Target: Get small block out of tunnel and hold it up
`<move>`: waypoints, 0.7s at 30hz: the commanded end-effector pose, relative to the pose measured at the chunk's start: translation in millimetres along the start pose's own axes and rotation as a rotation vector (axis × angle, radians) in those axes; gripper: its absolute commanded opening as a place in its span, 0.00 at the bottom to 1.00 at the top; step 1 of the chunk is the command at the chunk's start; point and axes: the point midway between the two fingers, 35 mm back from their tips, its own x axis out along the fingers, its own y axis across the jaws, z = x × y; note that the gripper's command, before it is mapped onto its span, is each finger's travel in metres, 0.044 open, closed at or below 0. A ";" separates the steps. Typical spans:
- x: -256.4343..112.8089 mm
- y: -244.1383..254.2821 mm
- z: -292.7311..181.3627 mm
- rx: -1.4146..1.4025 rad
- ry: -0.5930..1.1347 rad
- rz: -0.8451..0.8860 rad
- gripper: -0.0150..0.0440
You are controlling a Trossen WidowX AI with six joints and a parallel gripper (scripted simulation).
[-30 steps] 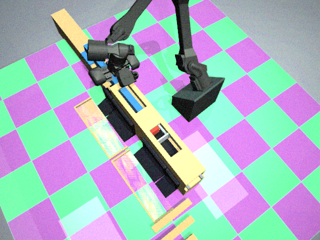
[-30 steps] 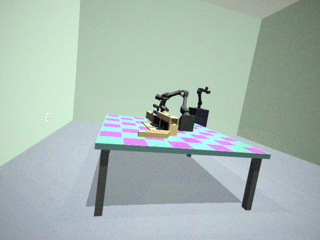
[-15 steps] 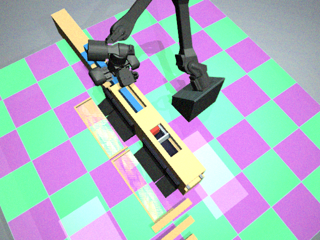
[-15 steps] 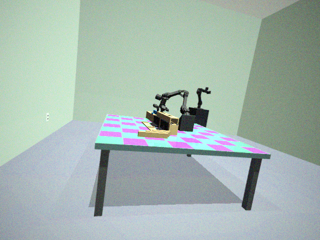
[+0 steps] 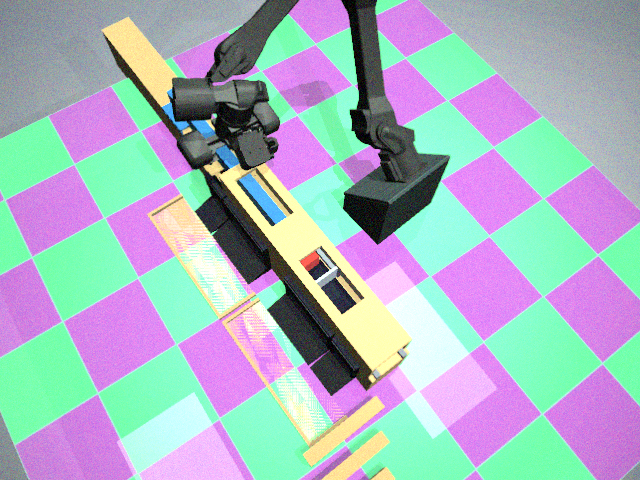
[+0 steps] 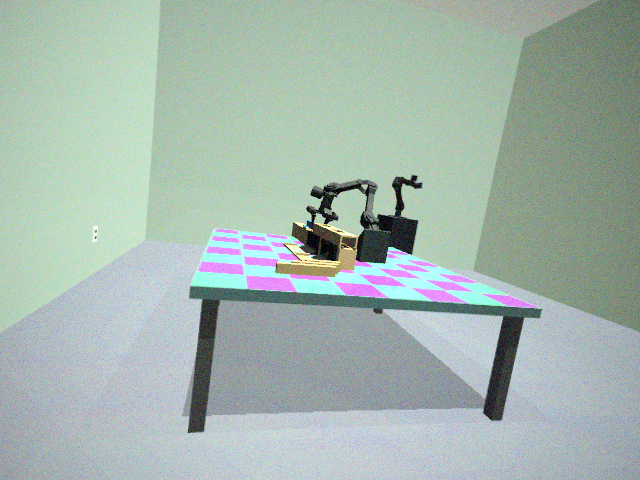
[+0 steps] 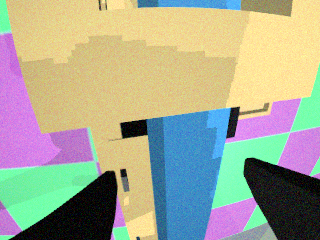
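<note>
In the top view, we have our gripper (image 5: 219,149) (image 6: 323,219) (image 7: 182,174) over the blue handle (image 5: 225,156) (image 7: 187,175) at upper left, its fingers spread on either side and pinching nothing. The handle runs into the tunnel (image 5: 289,227) (image 6: 333,232), presumably so we can draw the cage (image 5: 328,277) from outside. The red block (image 5: 310,260) sits in the cage, under the roof opening right of centre, probably kept there until it slides clear. We can read no brands, labels or writing.
</note>
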 end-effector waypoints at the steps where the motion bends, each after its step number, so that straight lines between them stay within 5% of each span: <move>1: -17.1 -4.9 -6.2 0.002 -0.014 -0.011 0.97; 9: -8.2 -4.9 -54.4 0.000 -0.018 -0.013 1.00; 21: 1.6 -4.0 -52.1 0.000 -0.019 -0.012 1.00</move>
